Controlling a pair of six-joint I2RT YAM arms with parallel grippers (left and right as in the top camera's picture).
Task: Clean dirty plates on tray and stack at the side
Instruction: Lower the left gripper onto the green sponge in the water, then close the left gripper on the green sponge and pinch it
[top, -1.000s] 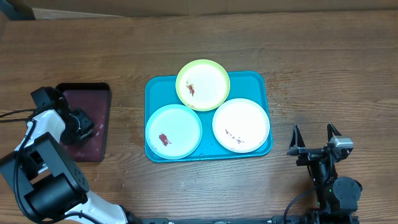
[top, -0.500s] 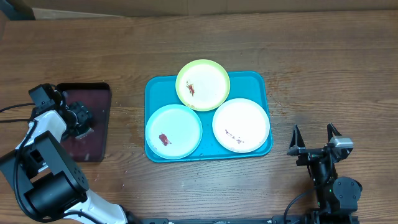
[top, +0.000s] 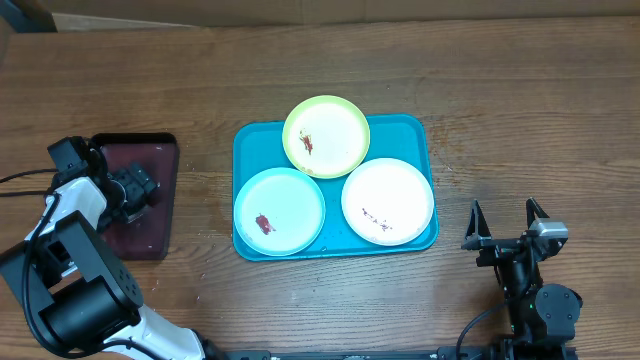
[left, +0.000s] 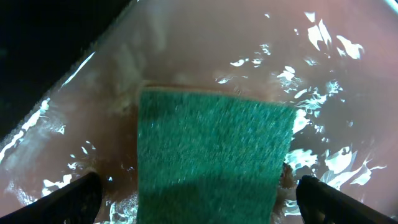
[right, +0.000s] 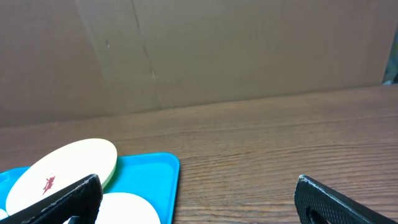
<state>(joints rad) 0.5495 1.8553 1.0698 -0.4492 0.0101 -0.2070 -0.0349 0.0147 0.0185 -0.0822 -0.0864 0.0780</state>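
Sponge pickup at the maroon tray (top: 140, 138)
Left claw (left: 199, 199) hangs wide open with the green sponge (left: 214, 149) directly below, between its fingers; smeared plates (top: 280, 205) sit on the turquoise tray (top: 405, 135) to its right; right claw (top: 503, 225) gapes idle.

The green sponge (left: 211, 155) runs off the bottom edge of the left wrist view, where the left fingers (left: 68, 198) show only as dark tips in the lower corners amid blurred glare. In the right wrist view one of the right fingers (right: 56, 199) covers part of the yellow-green plate (right: 68, 163); the bottom edge cuts the white plate (right: 127, 208), the left edge the tray (right: 166, 169).
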